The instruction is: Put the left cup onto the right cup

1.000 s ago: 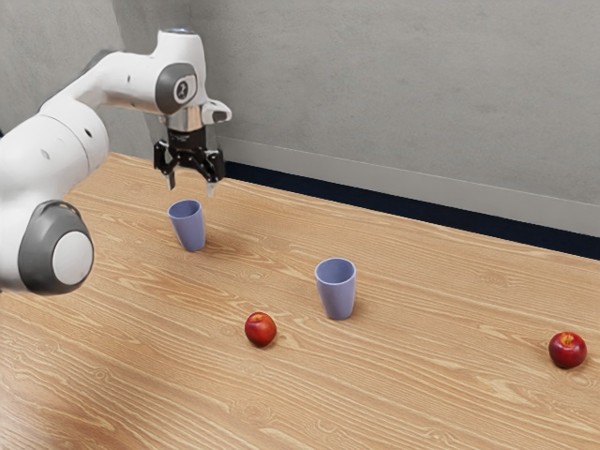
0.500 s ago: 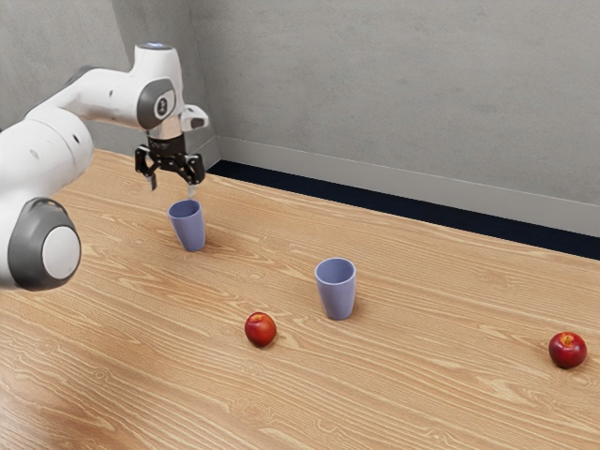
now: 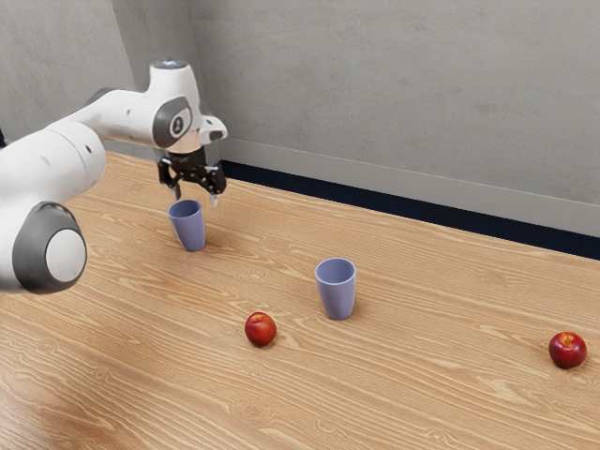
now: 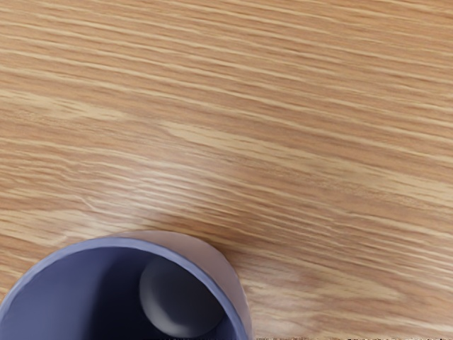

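Half a second after straying wide, we bring our gripper [image 3: 194,196] back just above the left cup [image 3: 187,225], fingers spread wide and empty, ready to descend, while the right cup [image 3: 336,288] stands well apart from it, awaiting stacking.

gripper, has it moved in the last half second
Yes. The gripper has shifted toward the exterior view's right and lower, now close above the left cup.

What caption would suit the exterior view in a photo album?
Open gripper poised above one blue cup, the other blue cup near a red apple on the wooden table.
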Robot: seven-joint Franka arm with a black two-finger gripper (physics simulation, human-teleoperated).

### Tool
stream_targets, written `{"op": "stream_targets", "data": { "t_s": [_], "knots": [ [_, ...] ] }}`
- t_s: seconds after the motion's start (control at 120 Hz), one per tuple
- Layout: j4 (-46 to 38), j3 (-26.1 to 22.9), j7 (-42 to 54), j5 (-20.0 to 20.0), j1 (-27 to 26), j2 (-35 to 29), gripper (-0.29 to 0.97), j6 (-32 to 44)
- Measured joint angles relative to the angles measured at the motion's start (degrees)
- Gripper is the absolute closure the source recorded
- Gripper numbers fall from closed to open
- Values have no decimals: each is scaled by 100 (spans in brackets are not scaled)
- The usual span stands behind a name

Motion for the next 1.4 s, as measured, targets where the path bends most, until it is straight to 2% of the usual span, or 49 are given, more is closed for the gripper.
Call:
{"op": "stream_targets", "data": {
  "t_s": [0.683,0.767,0.9,1.017,1.183,1.4],
  "knots": [
    [-269,5,-7,8,9,263,1,681],
    [-273,20,-4,16,8,261,14,717],
    [-274,28,-3,22,-10,260,45,751],
    [-274,28,-25,16,-33,259,62,764],
    [-275,28,-59,16,-36,253,72,772],
    [-363,60,-89,87,-155,10,75,740]
  ]
}}
